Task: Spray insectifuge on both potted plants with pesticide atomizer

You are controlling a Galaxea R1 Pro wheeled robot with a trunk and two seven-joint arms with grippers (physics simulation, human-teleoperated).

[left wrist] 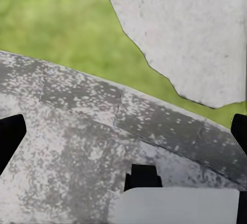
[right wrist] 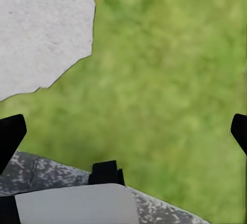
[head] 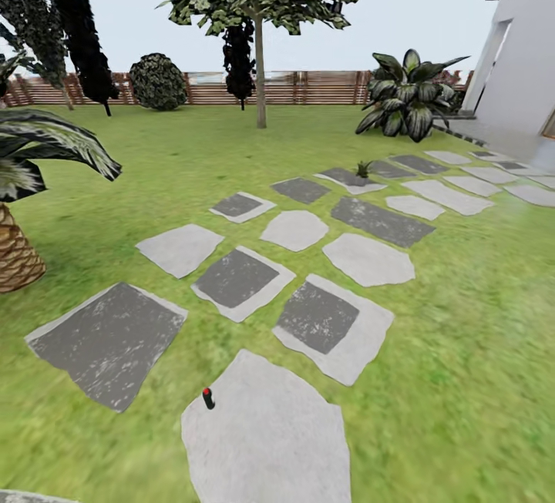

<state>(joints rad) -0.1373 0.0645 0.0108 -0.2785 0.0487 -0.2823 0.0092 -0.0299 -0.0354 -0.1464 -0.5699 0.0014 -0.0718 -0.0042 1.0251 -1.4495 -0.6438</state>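
Atomizer point(head: 207, 398): upright on pale slab point(head: 270, 434) ahead of my grippers, not yet picked. Potted plant point(head: 363, 169): far ahead, unsprayed. Left gripper point(left wrist: 123, 131), right gripper point(right wrist: 123, 131): fingers spread, holding nothing.

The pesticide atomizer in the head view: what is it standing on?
The pesticide atomizer stands upright on the left edge of a pale grey stepping slab, with lawn right beside it. Its base contact is too small to make out.
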